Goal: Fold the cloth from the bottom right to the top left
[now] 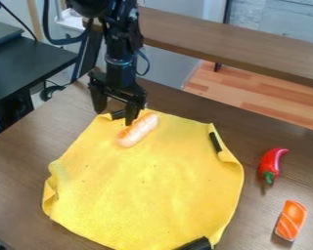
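On the big brown table (18, 158) lies the yellow cloth (146, 190), with the black gripper (115, 113) open and holding nothing by its top edge, and orange fish (291, 220) and a red pepper (271, 162) off to the right.

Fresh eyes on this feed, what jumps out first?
The big yellow cloth, spread over the brown table with folded-over edges at left and right. Next, the bright red pepper right of it, then the black gripper hanging at the cloth's top left corner.
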